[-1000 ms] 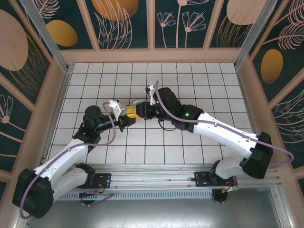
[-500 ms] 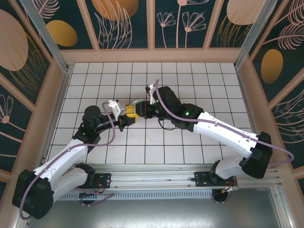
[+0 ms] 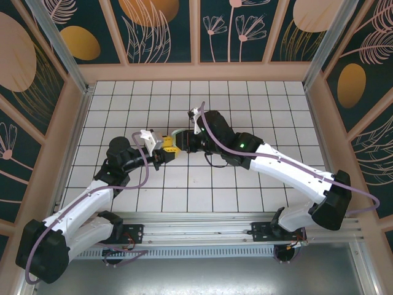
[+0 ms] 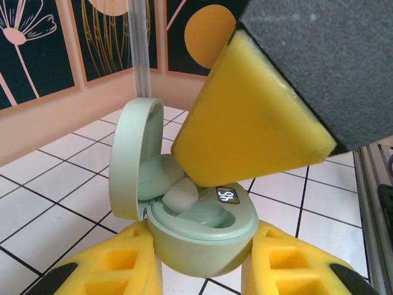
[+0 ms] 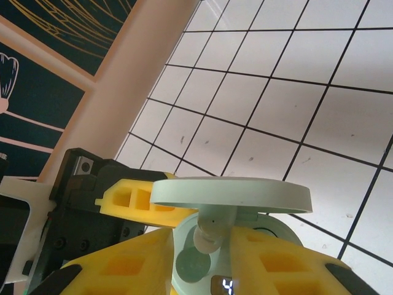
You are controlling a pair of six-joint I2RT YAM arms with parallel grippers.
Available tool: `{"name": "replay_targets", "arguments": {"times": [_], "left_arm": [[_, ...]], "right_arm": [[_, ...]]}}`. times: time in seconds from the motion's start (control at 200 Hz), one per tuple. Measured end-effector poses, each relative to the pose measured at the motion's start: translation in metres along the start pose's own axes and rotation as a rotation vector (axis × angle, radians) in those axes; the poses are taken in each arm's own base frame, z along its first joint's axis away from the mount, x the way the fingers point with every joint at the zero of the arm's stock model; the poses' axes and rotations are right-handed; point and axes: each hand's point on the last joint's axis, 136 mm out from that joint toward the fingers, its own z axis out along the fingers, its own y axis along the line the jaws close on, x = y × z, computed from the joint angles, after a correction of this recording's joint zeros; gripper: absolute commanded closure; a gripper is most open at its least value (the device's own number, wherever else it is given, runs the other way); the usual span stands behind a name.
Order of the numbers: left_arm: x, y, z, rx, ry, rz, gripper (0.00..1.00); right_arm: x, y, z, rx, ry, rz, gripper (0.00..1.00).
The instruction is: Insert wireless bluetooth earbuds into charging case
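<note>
Your left gripper (image 4: 202, 273) is clamped on the mint charging case (image 4: 206, 243), one yellow pad on each side of its base. The lid (image 4: 130, 153) stands open, hinged up on the left in the left wrist view. The small display (image 4: 227, 195) on the case rim is lit.

Your right gripper (image 5: 206, 261) comes in from the opposite side, nose to nose with the left. Its fingers are part open around a mint earbud (image 5: 207, 236), which sits right at the mouth of the case, under the lid edge. I can't tell if it's fully seated.

Both meet above the tiled table (image 3: 258, 104), about mid-depth, slightly towards its left edge.
</note>
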Motion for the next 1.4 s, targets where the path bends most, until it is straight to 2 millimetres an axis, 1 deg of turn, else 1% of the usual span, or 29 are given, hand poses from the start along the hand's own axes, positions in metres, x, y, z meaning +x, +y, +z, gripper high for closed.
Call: {"name": "replay_targets", "arguments": {"times": [0.14, 0.335, 0.601, 0.931, 1.276, 1.401], "left_arm": [[-0.0025, -0.0004, -0.0013, -0.004, -0.007, 0.006, 0.92], [0.0007, -0.0002, -0.0018, -0.007, 0.003, 0.003, 0.92], [0.0024, 0.0012, -0.0022, -0.017, 0.010, 0.003, 0.92], [0.0021, 0.0029, -0.0023, -0.026, 0.009, 0.004, 0.92], [-0.0012, 0.0025, -0.0023, -0.024, -0.003, 0.014, 0.92], [-0.0013, 0.0025, -0.0023, -0.024, -0.003, 0.015, 0.92]], "right_arm": [[-0.0022, 0.0015, 0.0028, 0.007, 0.008, 0.008, 0.70], [0.0008, -0.0008, 0.0056, 0.022, 0.027, 0.011, 0.70], [0.0029, -0.0029, 0.0086, 0.040, 0.049, 0.011, 0.83], [0.0024, -0.0009, 0.0050, 0.032, 0.046, 0.007, 0.89], [0.0056, 0.0011, 0.0008, 0.015, 0.057, 0.000, 0.90], [0.0065, 0.0011, 0.0008, 0.013, 0.060, 0.001, 0.88]]}}
